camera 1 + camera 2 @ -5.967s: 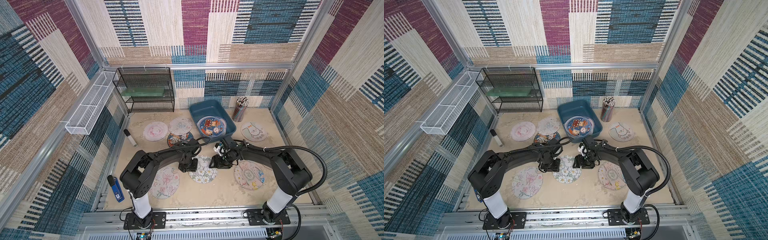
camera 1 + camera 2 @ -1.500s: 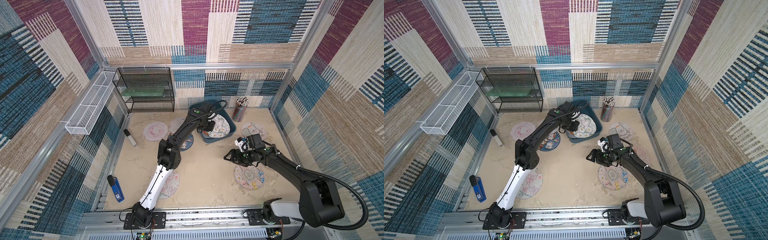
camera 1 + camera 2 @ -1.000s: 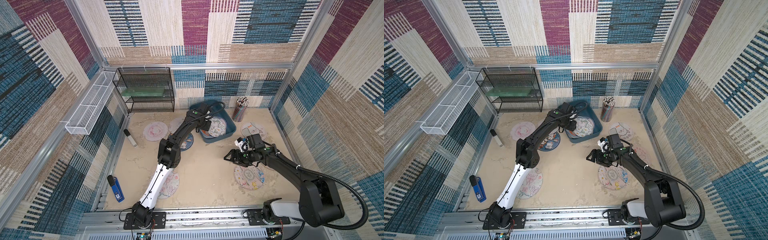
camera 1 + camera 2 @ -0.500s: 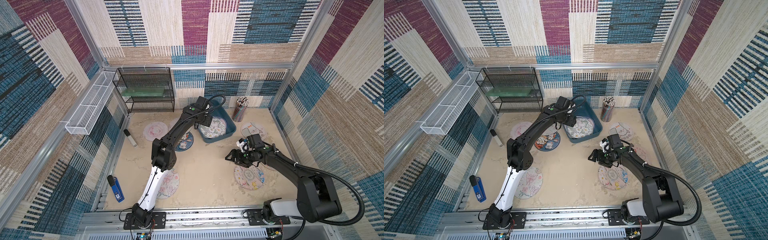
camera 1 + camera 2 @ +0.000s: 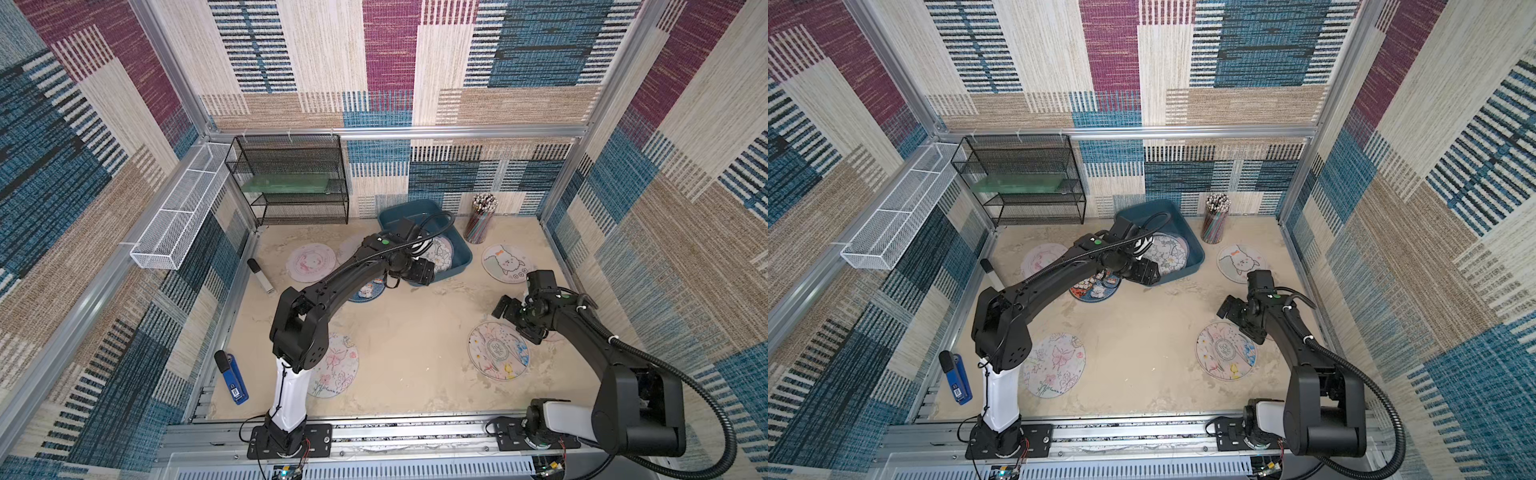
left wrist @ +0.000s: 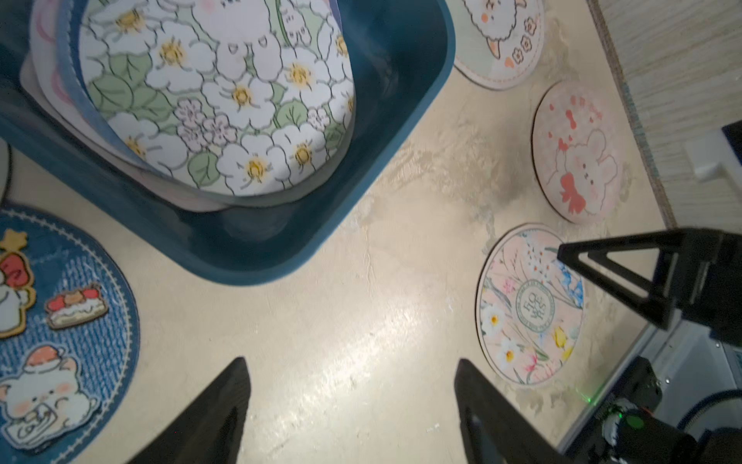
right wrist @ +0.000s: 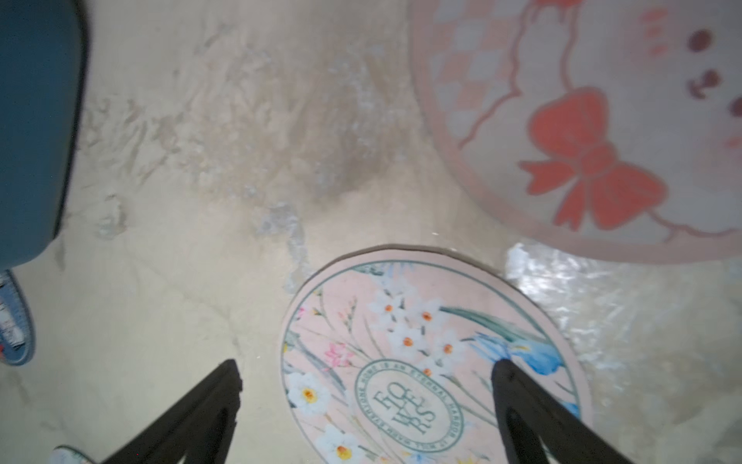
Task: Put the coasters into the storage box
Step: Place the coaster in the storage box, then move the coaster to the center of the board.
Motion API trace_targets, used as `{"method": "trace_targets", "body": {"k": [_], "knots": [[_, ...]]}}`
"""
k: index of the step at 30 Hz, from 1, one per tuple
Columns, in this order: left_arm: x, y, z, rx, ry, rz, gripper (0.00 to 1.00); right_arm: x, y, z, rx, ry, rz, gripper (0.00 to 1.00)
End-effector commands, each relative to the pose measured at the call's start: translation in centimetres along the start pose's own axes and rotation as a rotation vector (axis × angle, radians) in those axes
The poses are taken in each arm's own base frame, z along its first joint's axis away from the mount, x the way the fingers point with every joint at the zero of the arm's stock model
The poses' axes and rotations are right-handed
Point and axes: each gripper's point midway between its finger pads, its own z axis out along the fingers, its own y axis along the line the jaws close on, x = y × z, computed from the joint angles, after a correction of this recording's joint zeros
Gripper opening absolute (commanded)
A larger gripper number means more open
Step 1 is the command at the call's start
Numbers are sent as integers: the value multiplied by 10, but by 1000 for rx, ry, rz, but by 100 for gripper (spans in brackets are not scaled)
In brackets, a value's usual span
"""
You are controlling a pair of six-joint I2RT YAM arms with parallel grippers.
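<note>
Since the preceding frame the left gripper (image 5: 419,270) has drawn back from above the storage box (image 5: 411,212) to its near corner, and its jaws have spread. Both top views show the left arm reaching across the table to that corner, with the white-flower coaster (image 5: 1169,251) lying inside the box (image 5: 1167,212). The left wrist view adds what the arm conceals from above. The left gripper (image 6: 351,363) stands released and empty over bare table, and the white-flower coaster (image 6: 225,100) rests tilted on other coasters against the box wall (image 6: 401,80). The dark blue coaster (image 6: 52,333) lies just beside the box.

The right gripper (image 5: 515,322) hangs at the far edge of the floral coaster (image 5: 498,351). The right wrist view shows it (image 7: 367,363) released, grasping nothing, one finger over the floral coaster (image 7: 421,361) and one over table. Both wrist views reveal a bow-bunny coaster (image 7: 582,120), which the right arm largely hides in the top views. Only the top views show the butterfly coaster (image 5: 336,370) and the pink coaster (image 5: 311,262), both flat on the table.
</note>
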Motion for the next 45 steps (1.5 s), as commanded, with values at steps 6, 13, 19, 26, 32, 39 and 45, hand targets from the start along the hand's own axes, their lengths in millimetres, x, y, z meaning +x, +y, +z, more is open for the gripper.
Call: {"method": "trace_targets", "body": {"k": [6,13,19,26,32,39,45], "knots": [[28,-16,-5,90,11,-47,81,18,-52,13,166,-38,166,95],[51,-21,1,112,46,-55,87,13,-61,19,189,-67,205,95],[57,-21,6,119,61,-56,87,24,-42,36,93,2,135,95],[67,-17,14,119,93,-59,87,53,-8,37,1,113,26,95],[80,-14,18,117,122,-69,87,85,19,36,-70,203,-62,95],[103,-13,20,115,167,-91,87,119,63,40,-163,313,-183,95],[134,-16,23,116,233,-121,84,129,99,41,-206,348,-278,95]]}}
